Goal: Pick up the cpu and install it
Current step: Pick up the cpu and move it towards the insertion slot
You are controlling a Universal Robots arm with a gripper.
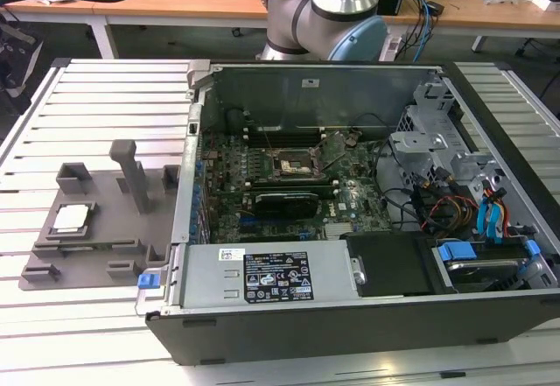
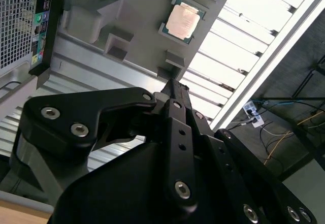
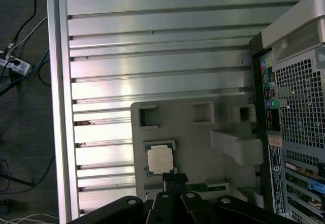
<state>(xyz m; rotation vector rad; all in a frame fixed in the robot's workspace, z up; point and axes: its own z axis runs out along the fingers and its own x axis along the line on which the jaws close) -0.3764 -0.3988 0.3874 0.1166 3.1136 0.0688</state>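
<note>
- In the exterior view, the cpu (image 1: 70,218) is lying flat, silver top up, in a shallow seat of the grey fixture plate (image 1: 109,228) at the lower left of the frame. Nothing is touching it.
- The fixture plate is resting on the slatted metal table (image 1: 114,97), just beside the open computer case (image 1: 306,84), which is taking up the centre and right of the frame.
- Inside the case, the black socket frame (image 1: 293,165) is sitting on the board near the centre of the frame, well apart from the cpu. The long graphics card (image 1: 280,200) is lying just below it in the picture.
- The robot arm (image 1: 328,10) is rising behind the case at the top centre of the frame.
- In the second wrist view, the gripper (image 2: 171,84) is hovering over the table (image 2: 244,46) with its fingers pressed together and nothing between them. The cpu (image 2: 183,22) is sitting in the fixture plate (image 2: 137,10) beyond the fingertips, apart from them. The mesh rear of the computer case (image 2: 20,21) is standing beside the plate.
- In the first wrist view, the gripper (image 3: 172,179) is showing clenched on nothing. Its tips are appearing just beside the cpu (image 3: 160,160) in the picture without gripping it.
- The cpu is resting in its seat on the fixture plate (image 3: 203,148), which is lying between the bare slats of the table (image 3: 152,41) and the computer case (image 3: 299,107).
</note>
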